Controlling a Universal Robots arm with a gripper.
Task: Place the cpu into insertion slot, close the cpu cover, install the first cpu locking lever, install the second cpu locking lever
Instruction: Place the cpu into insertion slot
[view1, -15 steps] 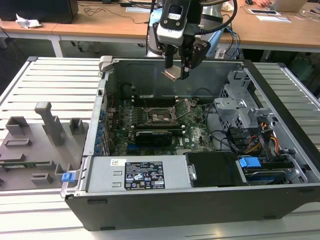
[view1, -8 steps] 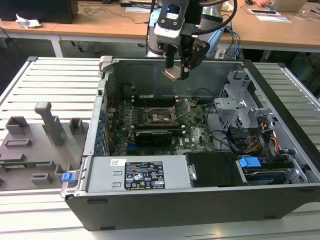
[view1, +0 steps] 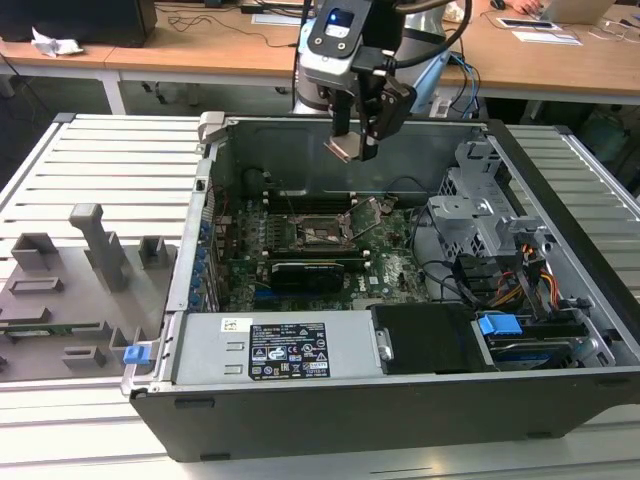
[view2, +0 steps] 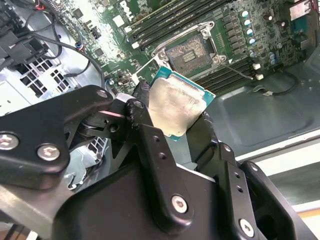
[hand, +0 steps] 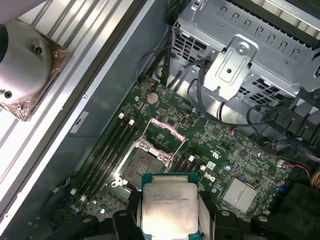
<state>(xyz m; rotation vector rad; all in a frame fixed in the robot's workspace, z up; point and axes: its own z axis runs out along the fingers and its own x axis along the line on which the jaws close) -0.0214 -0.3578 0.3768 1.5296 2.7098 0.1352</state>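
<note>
- One cpu (hand: 169, 207) is clamped in the pincer (view1: 356, 140), with a finger pressing on each of two sides. Its silver top shows in both wrist views.
- The cpu hangs in the air high above the slot (hand: 142, 165), well apart from it. It looks a little off to one side of the slot, not straight over it.
- The slot is bare, with nothing sitting in it.
- The cover (hand: 165, 132) stands tipped up at one edge of the slot, so the way into the slot is free.
- I think the step in hand is the first one: putting the cpu into the slot. The cover is not yet shut and the levers are not yet done.
- I think this step calls for the cpu to be flat, right above the slot and turned square with the slot's rim. It also calls for a slow, soft drop, as the slot's inside looks easy to hurt.
</note>
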